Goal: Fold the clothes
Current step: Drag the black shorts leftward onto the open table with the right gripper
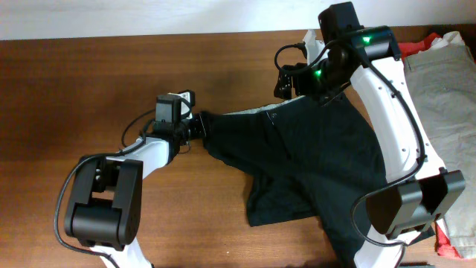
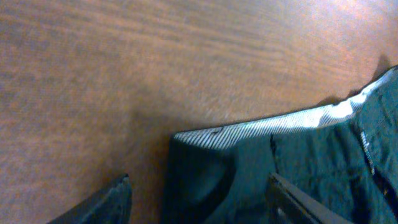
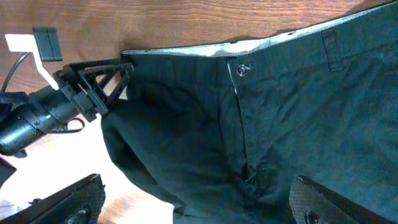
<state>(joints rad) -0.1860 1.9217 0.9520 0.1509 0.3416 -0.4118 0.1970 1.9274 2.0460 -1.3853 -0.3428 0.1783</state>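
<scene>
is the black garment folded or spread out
Spread out, not folded: the black garment lies rumpled on the table, waistband and button exposed.

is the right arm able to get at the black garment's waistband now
Likely yes: the right gripper hangs open over the black garment, its waistband uncovered; the left gripper sits off at the far corner.

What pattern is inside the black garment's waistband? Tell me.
Waistband lining: fine grey-white stripes; left wrist view shows it best.
</scene>
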